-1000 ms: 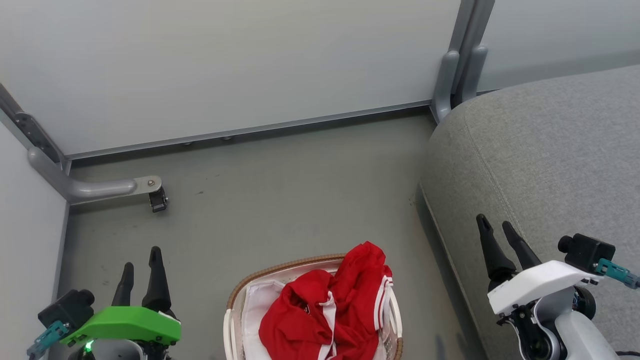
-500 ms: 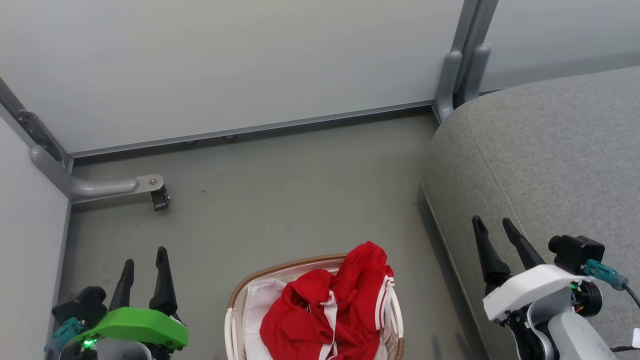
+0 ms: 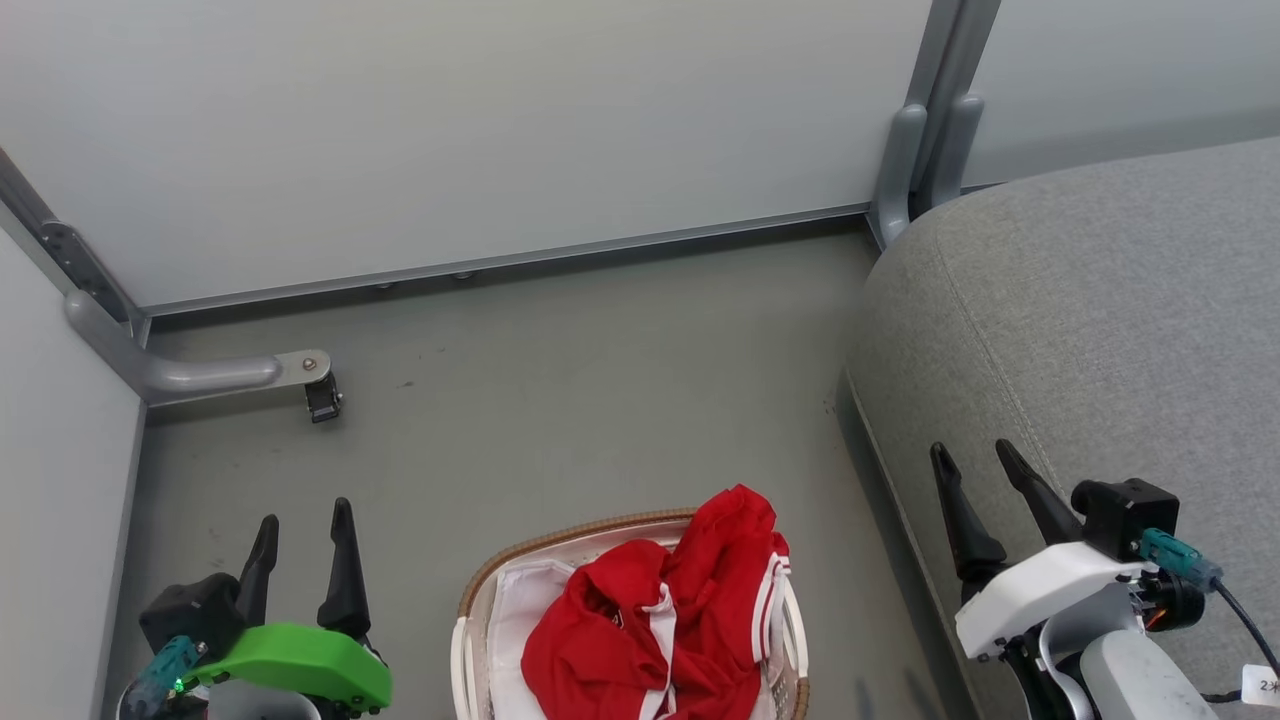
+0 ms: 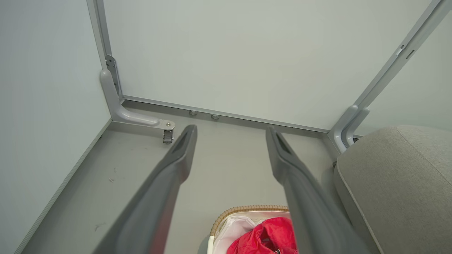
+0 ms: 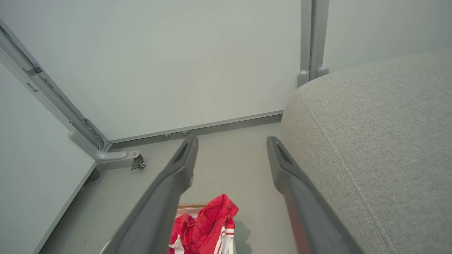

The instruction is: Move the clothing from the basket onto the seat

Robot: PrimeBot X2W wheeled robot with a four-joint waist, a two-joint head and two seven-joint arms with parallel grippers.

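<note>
The red clothing (image 3: 660, 620) with white stripes lies heaped in the white basket (image 3: 560, 545) with a brown woven rim, on the floor at the bottom centre of the head view. The clothing (image 4: 268, 236) and the basket rim (image 4: 243, 210) sit low between the fingers in the left wrist view, and the clothing (image 5: 204, 225) sits low in the right wrist view. The grey seat (image 3: 1100, 320) fills the right side. My left gripper (image 3: 305, 520) stands open left of the basket, holding nothing. My right gripper (image 3: 975, 460) is open over the seat's left edge, holding nothing.
Pale wall panels (image 3: 450, 130) on grey metal posts close off the back and left. A grey bracket foot with a small caster (image 3: 320, 395) juts onto the floor at the back left. Bare grey floor (image 3: 600, 400) lies between basket, wall and seat.
Both grippers have shifted inward toward the basket and slightly lower in the head view. The clothing and basket have not moved.
</note>
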